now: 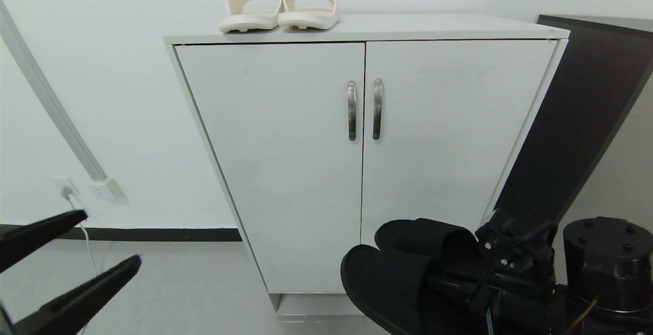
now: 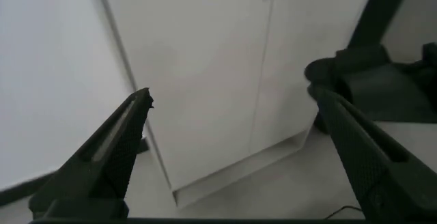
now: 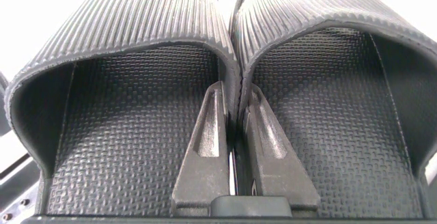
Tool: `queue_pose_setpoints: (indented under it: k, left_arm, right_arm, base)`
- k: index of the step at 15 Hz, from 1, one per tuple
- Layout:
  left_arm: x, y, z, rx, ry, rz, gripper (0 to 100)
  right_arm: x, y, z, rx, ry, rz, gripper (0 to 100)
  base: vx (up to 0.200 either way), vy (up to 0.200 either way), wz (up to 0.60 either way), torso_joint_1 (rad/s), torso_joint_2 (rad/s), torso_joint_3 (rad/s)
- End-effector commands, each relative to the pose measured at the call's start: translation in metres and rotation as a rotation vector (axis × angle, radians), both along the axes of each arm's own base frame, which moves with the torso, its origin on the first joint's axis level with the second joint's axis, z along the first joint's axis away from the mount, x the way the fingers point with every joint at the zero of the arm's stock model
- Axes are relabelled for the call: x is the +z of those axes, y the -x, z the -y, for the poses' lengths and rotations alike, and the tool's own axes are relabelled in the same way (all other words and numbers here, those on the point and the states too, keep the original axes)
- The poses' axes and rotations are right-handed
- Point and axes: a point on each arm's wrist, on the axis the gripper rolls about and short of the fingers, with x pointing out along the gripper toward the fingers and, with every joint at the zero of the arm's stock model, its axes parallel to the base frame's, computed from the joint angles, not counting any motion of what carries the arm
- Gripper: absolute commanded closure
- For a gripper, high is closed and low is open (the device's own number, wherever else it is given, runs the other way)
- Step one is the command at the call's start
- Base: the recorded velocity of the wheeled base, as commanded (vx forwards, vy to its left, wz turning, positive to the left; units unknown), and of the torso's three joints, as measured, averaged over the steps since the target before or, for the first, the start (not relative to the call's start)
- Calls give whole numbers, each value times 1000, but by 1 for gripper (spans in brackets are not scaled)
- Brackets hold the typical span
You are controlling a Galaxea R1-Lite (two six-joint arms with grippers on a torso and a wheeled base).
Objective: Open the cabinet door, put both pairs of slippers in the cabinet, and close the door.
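Both black slippers (image 1: 408, 258) ride pinched by their inner walls in the right gripper (image 3: 235, 94), leaving the empty, spread left gripper (image 1: 111, 237) free for the cabinet handles (image 1: 351, 110)

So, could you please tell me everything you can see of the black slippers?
The black slippers are a rubbery-looking pair of slides with ribbed straps and dimpled footbeds. They lie side by side, inner walls pressed together and pinched by the right gripper, held low before the closed cabinet.
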Motion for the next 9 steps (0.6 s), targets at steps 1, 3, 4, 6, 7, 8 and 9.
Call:
queue_pose_setpoints:
  k: [1,3,4,6,7,8,9]
  left_arm:
    - [15,-70,30,-192,0,-32,0]
    - [32,-96,53,-275,28,-16,0]
    - [37,-109,63,-299,29,-15,0]
    - [42,-131,85,-357,34,-24,0]
    - [43,-133,96,-392,60,-47,0]
    - [46,-134,105,-427,85,-63,0]
    - [51,-138,125,-487,113,-77,0]
  right_arm:
    - [-1,0,-1,4,2,-3,100]
    - [-1,0,-1,4,2,-3,100]
    - [0,0,-1,5,0,-2,100]
    - [0,3,-1,14,0,-2,100]
    - [-1,3,-2,14,1,-4,100]
    - [-1,3,-1,15,1,-5,100]
    - [-2,3,-2,18,6,-11,100]
  base:
    - [0,0,0,0,0,0]
    - [0,0,0,0,0,0]
    - [0,0,0,0,0,0]
    - [0,0,0,0,0,0]
    - [0,0,0,0,0,0]
    - [0,0,0,0,0,0]
    - [0,0,0,0,0,0]
